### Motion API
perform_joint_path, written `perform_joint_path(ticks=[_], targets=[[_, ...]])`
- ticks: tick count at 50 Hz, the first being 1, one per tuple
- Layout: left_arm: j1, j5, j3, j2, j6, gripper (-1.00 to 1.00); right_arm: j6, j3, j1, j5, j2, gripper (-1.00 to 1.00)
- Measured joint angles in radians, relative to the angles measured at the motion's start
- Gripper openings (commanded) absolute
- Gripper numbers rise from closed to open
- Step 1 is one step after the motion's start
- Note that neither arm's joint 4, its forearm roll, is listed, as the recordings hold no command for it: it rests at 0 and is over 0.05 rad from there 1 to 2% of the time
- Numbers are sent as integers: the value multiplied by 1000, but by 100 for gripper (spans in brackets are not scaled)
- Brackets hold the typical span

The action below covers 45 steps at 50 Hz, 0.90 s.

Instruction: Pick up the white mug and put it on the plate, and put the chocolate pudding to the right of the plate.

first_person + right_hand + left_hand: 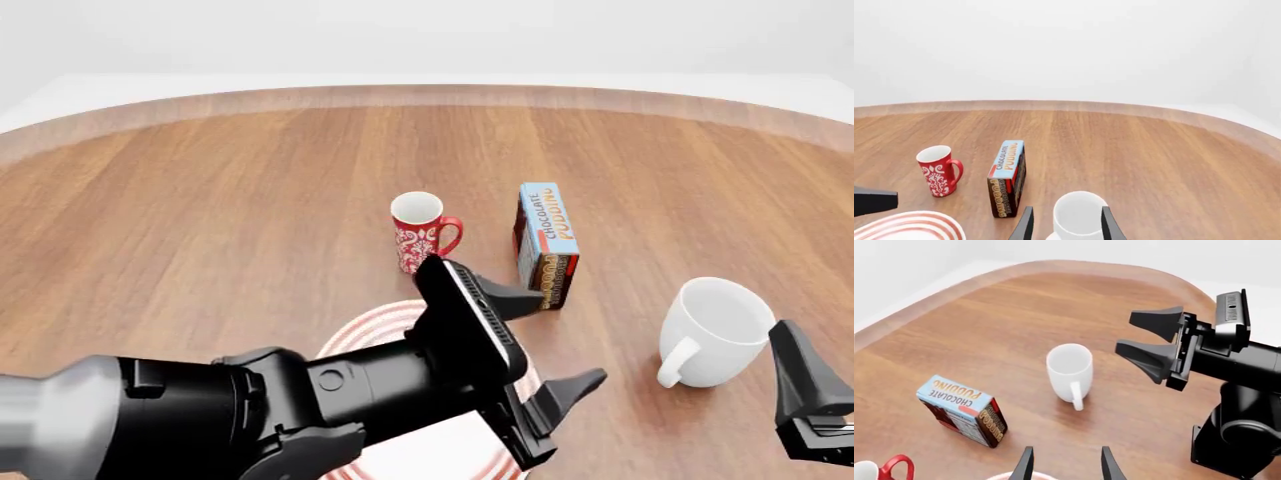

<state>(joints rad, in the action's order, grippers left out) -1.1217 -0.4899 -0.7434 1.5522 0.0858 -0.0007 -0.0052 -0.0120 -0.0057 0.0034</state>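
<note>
Left hand (534,345) fingers apart over plate (367,330); white mug (714,330) upright, handle pointing left-forward toward arms; right hand (1064,227) spread to the right of it.

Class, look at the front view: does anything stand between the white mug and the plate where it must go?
Yes. The left gripper and its arm hang over the plate, on the side facing the white mug; otherwise only bare table lies between them.

Overhead front; wrists share white mug (1069,371).
</note>
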Motion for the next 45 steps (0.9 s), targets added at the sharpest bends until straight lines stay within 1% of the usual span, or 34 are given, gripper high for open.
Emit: perform_joint_path(ticks=[45], targets=[[-39, 92, -120, 92, -31, 100, 6, -1, 0, 2, 1, 100]])
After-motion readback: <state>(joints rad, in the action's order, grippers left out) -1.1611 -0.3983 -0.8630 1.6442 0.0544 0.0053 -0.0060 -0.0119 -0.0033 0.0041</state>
